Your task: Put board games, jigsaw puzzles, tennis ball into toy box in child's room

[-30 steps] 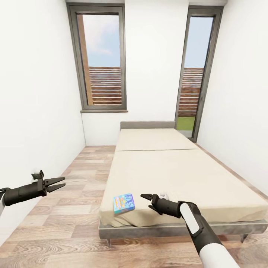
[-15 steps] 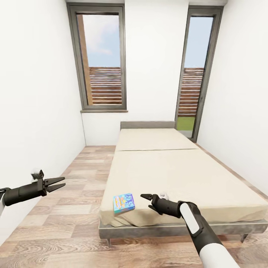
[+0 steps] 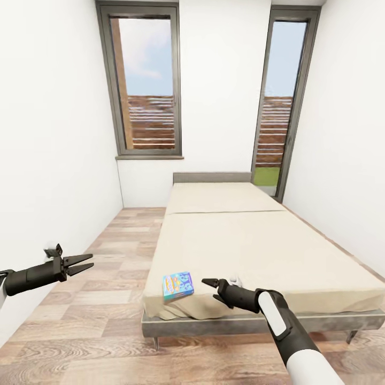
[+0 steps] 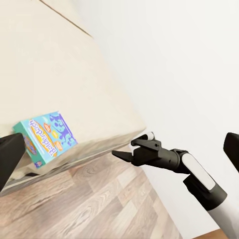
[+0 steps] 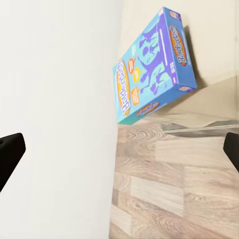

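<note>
Fingers [image 3: 207, 282] of right gripper parted, empty, just beside board game [image 3: 178, 285] at bed [image 3: 256, 251] corner. Left gripper [image 3: 80, 264] parted, idle. Approach step, apparently; next: close on box.

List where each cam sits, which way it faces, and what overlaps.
Head view: up on the robot's head, facing the bed, the board game at its near corner; left claw and right claw show.
Left wrist view: looks across at the board game and right claw.
Right wrist view: faces the board game, the floor beyond.
Shared: all three see the board game.
</note>
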`<state>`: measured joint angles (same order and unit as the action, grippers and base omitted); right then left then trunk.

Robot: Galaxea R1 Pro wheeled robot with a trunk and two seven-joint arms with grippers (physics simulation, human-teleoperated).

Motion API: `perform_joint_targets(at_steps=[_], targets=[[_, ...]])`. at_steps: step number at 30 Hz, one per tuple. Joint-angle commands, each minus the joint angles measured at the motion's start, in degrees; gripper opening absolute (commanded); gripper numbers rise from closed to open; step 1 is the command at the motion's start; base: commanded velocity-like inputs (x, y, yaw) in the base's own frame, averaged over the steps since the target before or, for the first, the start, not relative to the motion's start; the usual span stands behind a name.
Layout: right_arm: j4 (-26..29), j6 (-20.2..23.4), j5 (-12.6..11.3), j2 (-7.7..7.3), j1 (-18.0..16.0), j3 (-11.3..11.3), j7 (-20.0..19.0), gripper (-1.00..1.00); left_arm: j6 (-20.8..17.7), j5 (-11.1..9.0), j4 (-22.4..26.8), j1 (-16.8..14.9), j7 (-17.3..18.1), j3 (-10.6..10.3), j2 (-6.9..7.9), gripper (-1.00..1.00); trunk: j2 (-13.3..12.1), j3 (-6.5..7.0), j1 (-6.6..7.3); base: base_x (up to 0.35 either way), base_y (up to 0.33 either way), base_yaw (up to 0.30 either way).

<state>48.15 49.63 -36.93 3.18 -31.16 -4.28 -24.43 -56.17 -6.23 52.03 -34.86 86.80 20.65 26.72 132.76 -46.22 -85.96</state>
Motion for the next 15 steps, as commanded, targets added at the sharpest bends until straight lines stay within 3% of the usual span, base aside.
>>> perform_joint_targets(at_steps=[1,15], targets=[[0.01,0.38,0.2,0.07,-0.04,-0.29,-0.26,1.0,-0.6,-0.01,0.0,-0.03,0.21,0.0,0.01,1.0,0.44,-0.25,-0.21,0.0,0.0,0.0],[0.01,0.37,0.23,0.08,-0.04,-0.29,-0.38,1.0,-0.6,-0.01,0.0,-0.03,0.21,0.01,0.04,1.0,6.06,-2.76,-3.29,0.0,0.0,0.0]])
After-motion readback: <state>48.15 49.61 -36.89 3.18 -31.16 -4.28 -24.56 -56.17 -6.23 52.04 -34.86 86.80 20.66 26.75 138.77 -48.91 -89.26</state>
